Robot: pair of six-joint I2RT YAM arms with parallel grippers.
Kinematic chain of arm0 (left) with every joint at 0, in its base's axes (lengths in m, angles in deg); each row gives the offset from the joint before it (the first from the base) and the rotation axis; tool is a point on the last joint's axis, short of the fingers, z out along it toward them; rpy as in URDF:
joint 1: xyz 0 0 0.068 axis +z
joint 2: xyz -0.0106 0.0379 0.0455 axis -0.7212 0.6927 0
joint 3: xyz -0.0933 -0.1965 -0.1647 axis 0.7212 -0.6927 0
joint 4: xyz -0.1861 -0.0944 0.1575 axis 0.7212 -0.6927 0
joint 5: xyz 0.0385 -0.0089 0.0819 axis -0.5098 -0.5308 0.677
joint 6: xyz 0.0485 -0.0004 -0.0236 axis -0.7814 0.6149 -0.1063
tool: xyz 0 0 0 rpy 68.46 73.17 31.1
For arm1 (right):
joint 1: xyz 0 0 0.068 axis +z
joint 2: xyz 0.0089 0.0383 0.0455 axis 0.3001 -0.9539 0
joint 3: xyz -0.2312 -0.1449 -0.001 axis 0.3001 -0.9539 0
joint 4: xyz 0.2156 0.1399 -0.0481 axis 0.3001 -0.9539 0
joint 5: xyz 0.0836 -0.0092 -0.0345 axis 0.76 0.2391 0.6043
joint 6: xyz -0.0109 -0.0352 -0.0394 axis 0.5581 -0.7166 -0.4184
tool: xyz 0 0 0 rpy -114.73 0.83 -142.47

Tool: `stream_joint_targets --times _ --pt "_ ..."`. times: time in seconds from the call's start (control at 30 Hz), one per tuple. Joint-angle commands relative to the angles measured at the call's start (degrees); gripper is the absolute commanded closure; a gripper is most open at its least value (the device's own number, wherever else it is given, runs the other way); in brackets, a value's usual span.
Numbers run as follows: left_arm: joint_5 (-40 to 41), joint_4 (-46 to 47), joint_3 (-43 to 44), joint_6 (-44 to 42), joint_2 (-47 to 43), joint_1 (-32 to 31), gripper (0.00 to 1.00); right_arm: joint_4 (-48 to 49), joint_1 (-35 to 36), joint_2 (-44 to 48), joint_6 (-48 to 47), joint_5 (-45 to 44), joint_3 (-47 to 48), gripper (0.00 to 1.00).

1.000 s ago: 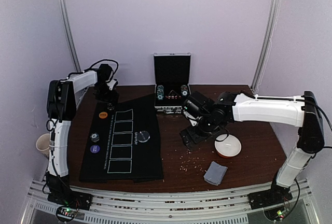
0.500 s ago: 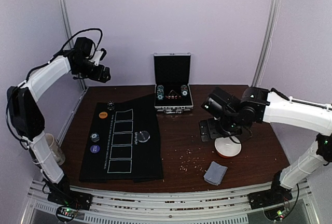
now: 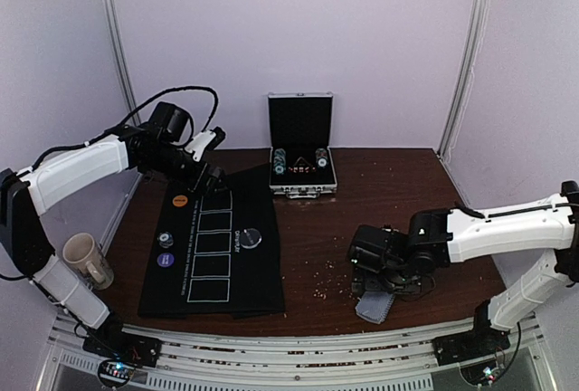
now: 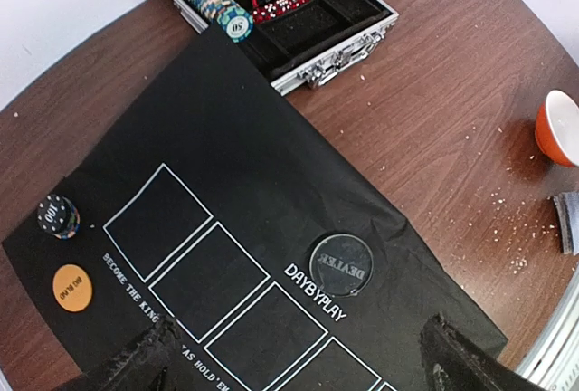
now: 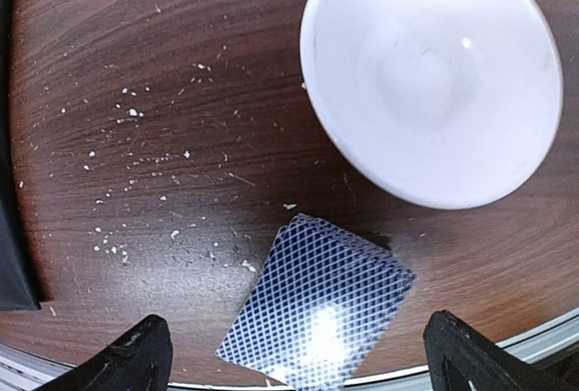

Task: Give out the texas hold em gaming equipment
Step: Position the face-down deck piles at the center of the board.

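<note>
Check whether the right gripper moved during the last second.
Yes. The right gripper moved toward the near edge, ending directly over the cloth that stayed put.

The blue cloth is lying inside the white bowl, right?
Not quite. The cloth is lying on the table beside the bowl, not inside it. The bowl has nothing in it. The right wrist view shows this.

2 white arms (image 3: 77,166) with black joints (image 3: 423,228), black left end effector (image 4: 298,362), right end effector (image 5: 298,355)
</note>
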Motion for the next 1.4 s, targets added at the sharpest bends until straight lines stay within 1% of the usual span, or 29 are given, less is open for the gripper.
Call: stream_joint_targets --times 0.0,0.07,0.2,0.27,0.43,0.6,0.87,1.13,1.23,1.37 --pt "-1.97 5.72 -0.75 0.75 -1.17 0.45 0.05 8.42 0.26 -0.10 5.67 2.79 -4.99 0.00" --pt "-1.91 5.76 -0.65 0.65 -0.91 0.37 0.05 10.47 0.25 -0.13 7.27 2.98 -6.80 0.00" --pt "-2.61 6.04 -0.87 0.64 -0.91 0.16 0.05 4.09 0.36 -1.74 9.27 0.14 -6.00 0.00" --pt "-2.94 6.20 -1.07 0.52 -0.82 0.02 0.05 2.63 0.39 -2.96 9.05 -0.37 -5.41 0.00" --pt "-2.88 6.20 -0.99 0.43 -0.30 -0.12 0.05 7.29 0.38 -4.22 8.19 1.65 -6.07 0.00" --pt "-3.37 6.20 -0.92 0.41 0.21 -0.11 0.05 7.03 0.33 -4.17 9.86 0.29 -7.00 0.00" --pt "-3.57 6.20 -0.82 0.17 0.85 -0.20 0.05 8.72 0.35 -7.31 8.19 2.05 -7.62 0.00" --pt "-3.58 6.16 -0.77 0.16 0.98 -0.25 0.05 7.70 0.35 -9.97 5.28 2.33 -6.63 0.00" --pt "-3.49 6.20 -0.71 0.02 0.89 -0.24 0.05 10.56 0.33 -10.26 4.11 4.19 -7.47 0.03" --pt "-3.47 6.20 -0.64 -0.01 0.79 -0.24 0.05 16.51 0.32 -11.37 -0.10 7.25 -7.20 0.17"
